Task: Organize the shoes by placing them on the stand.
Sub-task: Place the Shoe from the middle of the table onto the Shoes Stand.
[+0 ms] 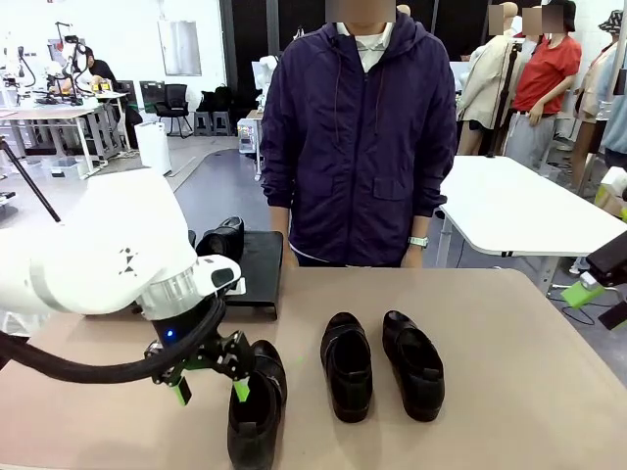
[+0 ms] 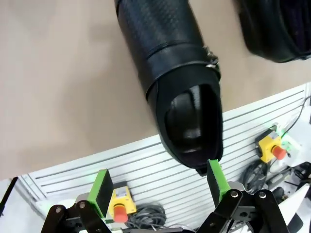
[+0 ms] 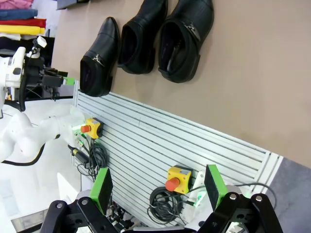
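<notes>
Three black glossy shoes lie on the tan table. One shoe (image 1: 257,401) (image 2: 180,82) (image 3: 99,58) is at the front left, toe pointing away. My left gripper (image 1: 211,384) (image 2: 158,187) hangs open just over its heel end, and one green pad (image 2: 216,180) sits beside the heel opening without touching it. Two more shoes (image 1: 347,365) (image 1: 412,364) lie side by side mid-table. A fourth shoe (image 1: 222,238) rests on the black stand (image 1: 257,274) at the back left. My right gripper (image 3: 158,187) is open and holds nothing, off to the table's right side.
A person in a dark purple jacket (image 1: 353,137) stands at the far edge, hands down. Below the table's near edge runs a slatted aluminium panel (image 3: 160,141) with yellow emergency-stop boxes (image 3: 177,177) and cables. There is free tabletop at the right.
</notes>
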Controlling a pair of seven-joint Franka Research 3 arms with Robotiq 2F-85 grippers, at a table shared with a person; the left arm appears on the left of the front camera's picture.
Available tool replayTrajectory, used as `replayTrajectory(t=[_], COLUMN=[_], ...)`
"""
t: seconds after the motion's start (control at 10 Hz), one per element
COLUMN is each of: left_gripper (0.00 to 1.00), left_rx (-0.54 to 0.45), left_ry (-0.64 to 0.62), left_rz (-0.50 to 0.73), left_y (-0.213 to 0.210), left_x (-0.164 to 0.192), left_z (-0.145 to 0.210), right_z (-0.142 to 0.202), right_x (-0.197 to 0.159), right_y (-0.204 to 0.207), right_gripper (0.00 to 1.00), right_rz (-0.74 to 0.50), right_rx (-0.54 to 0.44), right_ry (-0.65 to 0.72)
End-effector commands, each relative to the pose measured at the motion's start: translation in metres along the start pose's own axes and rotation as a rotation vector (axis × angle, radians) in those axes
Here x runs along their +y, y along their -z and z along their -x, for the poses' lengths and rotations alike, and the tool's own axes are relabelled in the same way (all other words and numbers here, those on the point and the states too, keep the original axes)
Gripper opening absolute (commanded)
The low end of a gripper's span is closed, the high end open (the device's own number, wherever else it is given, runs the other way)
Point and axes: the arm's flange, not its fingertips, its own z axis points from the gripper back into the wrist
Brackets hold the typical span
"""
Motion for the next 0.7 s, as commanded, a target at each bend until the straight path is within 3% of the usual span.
replayTrajectory(t=[0.0, 0.4, 0.6], left_gripper=[1.0, 1.0, 1.0], left_rx=[0.026, -0.103, -0.116], left_ry=[-0.062, -0.165, -0.175], left_rz=[0.0, -0.082, -0.1], left_y=[0.012, 0.05, 0.065], left_x=[-0.001, -0.007, -0.012], left_z=[0.0, -0.025, -0.042], right_z=[0.001, 0.001, 0.001], right_x=[0.001, 0.001, 0.001], right_y=[0.0, 0.0, 0.0], right_gripper=[1.0, 1.0, 1.0], right_rz=[-0.016, -0.016, -0.016], right_rx=[-0.004, -0.004, -0.004], right_ry=[0.005, 0.005, 0.005])
